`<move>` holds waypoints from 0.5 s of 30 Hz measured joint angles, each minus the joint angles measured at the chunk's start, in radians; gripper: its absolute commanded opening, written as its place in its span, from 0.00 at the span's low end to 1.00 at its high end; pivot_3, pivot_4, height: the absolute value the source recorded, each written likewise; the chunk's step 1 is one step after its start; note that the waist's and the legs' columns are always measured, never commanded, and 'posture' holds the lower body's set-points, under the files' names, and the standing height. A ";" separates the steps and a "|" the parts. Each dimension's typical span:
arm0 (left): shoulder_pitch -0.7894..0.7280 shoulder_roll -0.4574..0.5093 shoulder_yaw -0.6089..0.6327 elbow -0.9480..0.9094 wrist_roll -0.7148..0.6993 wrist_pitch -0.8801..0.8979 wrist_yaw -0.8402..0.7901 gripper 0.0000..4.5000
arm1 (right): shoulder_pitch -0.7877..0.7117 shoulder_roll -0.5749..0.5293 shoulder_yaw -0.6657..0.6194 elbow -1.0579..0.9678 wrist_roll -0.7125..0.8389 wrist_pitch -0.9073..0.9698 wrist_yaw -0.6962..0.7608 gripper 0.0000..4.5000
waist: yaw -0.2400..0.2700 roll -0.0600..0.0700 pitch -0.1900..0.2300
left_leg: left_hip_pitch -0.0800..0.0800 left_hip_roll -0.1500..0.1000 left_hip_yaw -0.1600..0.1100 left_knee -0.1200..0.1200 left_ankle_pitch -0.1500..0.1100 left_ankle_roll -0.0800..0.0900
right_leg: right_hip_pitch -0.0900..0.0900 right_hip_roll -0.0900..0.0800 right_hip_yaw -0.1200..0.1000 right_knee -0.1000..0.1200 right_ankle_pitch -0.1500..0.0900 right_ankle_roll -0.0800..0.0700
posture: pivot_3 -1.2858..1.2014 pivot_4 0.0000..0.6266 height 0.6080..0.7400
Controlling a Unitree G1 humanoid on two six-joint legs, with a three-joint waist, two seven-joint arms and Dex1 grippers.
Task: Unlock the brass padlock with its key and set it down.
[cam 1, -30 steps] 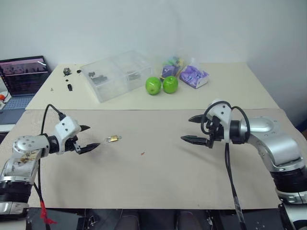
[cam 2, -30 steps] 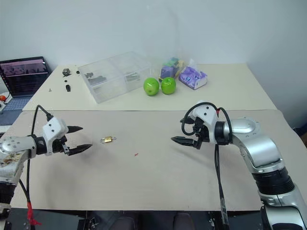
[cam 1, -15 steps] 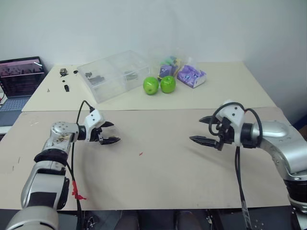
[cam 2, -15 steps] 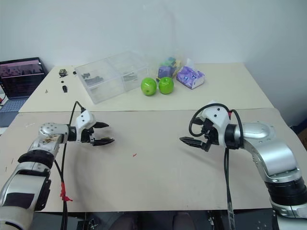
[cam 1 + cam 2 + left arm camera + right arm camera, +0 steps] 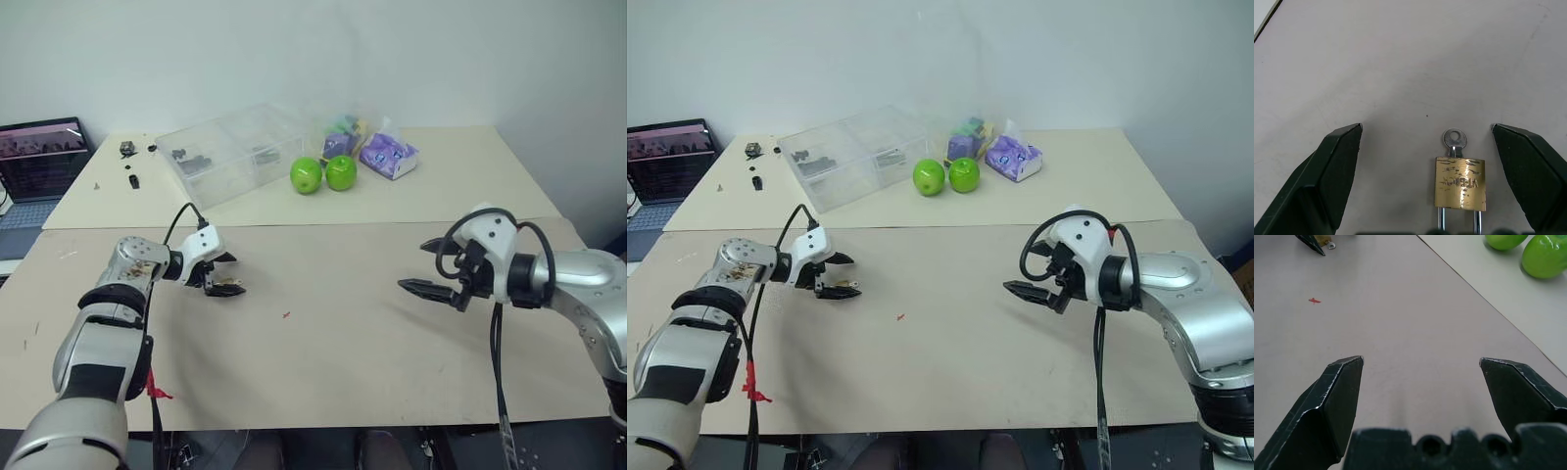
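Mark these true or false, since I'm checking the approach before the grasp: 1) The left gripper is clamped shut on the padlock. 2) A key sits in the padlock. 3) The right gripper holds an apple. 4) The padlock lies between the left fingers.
1) False: the left gripper is open around the padlock, not touching it.
2) True: the key sticks out of its body.
3) False: the right gripper is open and empty; both apples sit far off.
4) True.
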 measured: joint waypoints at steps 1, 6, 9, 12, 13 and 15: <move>0.000 0.009 -0.002 0.000 0.005 -0.011 -0.012 1.00 | 0.000 0.000 0.000 0.000 0.002 0.000 -0.005 0.99 | -0.001 0.000 0.000 | 0.000 0.000 0.000 0.000 0.000 0.000 | 0.000 0.000 0.000 0.000 0.000 0.000 | 0.52 0.24 1.00; 0.004 0.040 -0.004 0.000 0.024 -0.031 -0.034 1.00 | -0.002 0.001 0.015 0.004 0.002 -0.001 -0.015 0.99 | -0.001 0.000 0.000 | 0.000 0.000 0.000 0.000 0.000 0.000 | -0.001 0.000 0.000 0.003 0.000 0.001 | 0.52 0.24 1.00; 0.010 0.053 -0.001 -0.001 0.028 -0.035 -0.034 1.00 | -0.005 0.002 0.026 0.013 -0.002 -0.005 -0.014 0.99 | -0.001 0.000 0.000 | 0.000 0.000 0.000 0.000 0.000 0.000 | -0.002 0.000 0.000 0.004 -0.001 0.001 | 0.52 0.24 1.00; 0.019 0.057 0.006 -0.001 0.027 -0.035 -0.034 1.00 | -0.015 0.002 0.031 0.032 -0.013 -0.018 -0.011 0.99 | -0.004 0.000 0.000 | 0.000 0.000 0.000 0.000 0.000 0.000 | -0.003 0.000 0.000 0.005 -0.001 0.001 | 0.52 0.24 1.00; 0.024 0.058 0.009 -0.002 0.026 -0.036 -0.033 1.00 | -0.018 0.002 0.034 0.039 -0.016 -0.023 -0.010 0.99 | -0.005 0.000 0.000 | 0.000 0.000 0.000 0.000 0.000 0.000 | -0.003 0.000 0.000 0.005 -0.001 0.001 | 0.52 0.24 1.00; 0.035 0.061 0.017 -0.008 0.022 -0.037 -0.030 1.00 | -0.020 0.002 0.045 0.047 -0.019 -0.029 -0.008 0.99 | -0.008 0.000 0.000 | 0.000 0.000 0.000 0.000 0.000 0.000 | -0.003 0.000 0.000 0.006 -0.001 0.002 | 0.52 0.24 1.00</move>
